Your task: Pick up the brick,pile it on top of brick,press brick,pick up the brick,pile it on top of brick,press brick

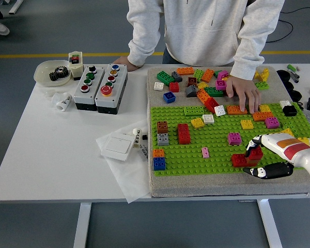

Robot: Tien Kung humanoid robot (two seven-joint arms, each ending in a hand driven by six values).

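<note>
My right hand [253,157] reaches in from the right edge, low over the front right of the green baseplate [217,150]. Its upper fingertip is on a small red brick [256,153], and its black thumb stands apart in front of it. That brick is tilted and rests on the right end of a flat red brick [238,160] that sits on the plate. A person's hand [243,92] rests on an orange brick [236,109] at the plate's far edge. My left arm is out of view.
Other bricks stand on the plate: a red one [183,133], brown on grey [162,133], orange on blue [158,160], magenta [234,138]. Loose bricks [196,82] lie behind the plate. Two button boxes [100,86], a bowl [51,72] and a white switch [119,147] are at left.
</note>
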